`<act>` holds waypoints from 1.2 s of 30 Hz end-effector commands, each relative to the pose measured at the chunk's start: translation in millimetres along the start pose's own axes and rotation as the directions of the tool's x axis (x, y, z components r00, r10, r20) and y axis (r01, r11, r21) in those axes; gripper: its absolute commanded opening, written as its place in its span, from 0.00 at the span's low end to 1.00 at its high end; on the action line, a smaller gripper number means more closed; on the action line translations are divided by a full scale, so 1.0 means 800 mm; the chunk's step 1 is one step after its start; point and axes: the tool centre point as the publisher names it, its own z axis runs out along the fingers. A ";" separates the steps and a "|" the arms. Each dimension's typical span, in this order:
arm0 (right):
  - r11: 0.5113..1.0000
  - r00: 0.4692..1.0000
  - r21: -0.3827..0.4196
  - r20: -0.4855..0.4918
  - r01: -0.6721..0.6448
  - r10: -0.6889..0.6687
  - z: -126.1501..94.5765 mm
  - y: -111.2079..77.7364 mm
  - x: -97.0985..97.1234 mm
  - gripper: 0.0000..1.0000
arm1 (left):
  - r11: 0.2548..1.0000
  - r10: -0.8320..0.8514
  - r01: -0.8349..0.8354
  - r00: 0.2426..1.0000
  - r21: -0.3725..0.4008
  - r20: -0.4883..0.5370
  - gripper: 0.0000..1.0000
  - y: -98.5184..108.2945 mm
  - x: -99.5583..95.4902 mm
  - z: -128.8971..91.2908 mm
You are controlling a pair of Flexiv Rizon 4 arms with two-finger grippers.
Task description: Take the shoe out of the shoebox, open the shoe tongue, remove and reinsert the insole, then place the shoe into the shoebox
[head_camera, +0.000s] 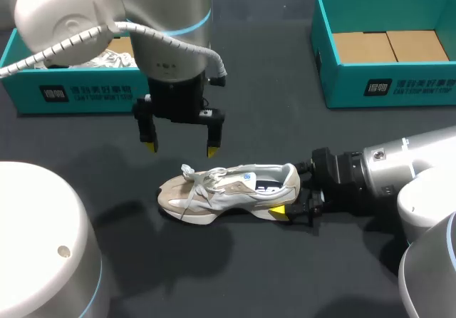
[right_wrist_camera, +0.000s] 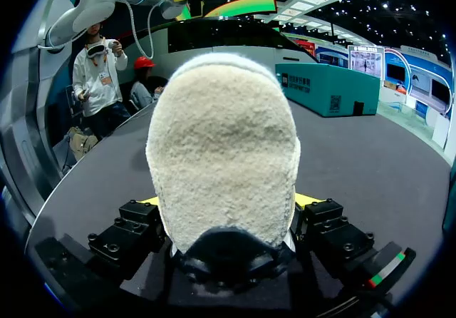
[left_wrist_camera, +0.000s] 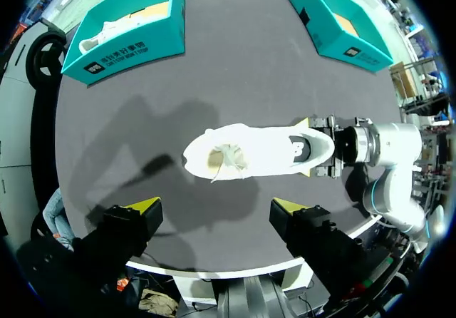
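**Sneaker out on table, heel pinched**

Beige-and-white sneaker (head_camera: 228,192) sits upright on black table (head_camera: 285,275), laces (head_camera: 203,179) loose, well apart from both teal shoeboxes (head_camera: 385,86). Its heel (right_wrist_camera: 224,161) looks clamped from both sides by right gripper (head_camera: 292,190). That arm's wrist view shows only the fuzzy heel back. Above the lace end, left gripper (head_camera: 180,148) hangs wide open and empty. Its wrist view shows the whole shoe from above.

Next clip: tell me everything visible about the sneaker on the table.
The beige-and-white suede-look sneaker with loose white laces stands upright on its sole on the black table, toe toward my left. The right gripper clamps its fuzzy heel between its jaws; the left gripper hovers above, open, not touching.
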 end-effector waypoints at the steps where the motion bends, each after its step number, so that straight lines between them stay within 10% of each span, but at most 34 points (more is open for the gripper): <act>1: 1.000 1.000 0.004 0.000 -0.001 0.001 0.007 0.000 0.001 0.00 | 0.999 -0.031 0.030 0.998 0.019 0.058 1.00 -0.006 0.056 0.040; 36: 1.000 1.000 0.004 0.000 -0.001 0.001 0.007 0.000 0.001 0.00 | 0.991 -0.106 0.096 0.988 0.089 0.116 1.00 -0.031 0.150 0.127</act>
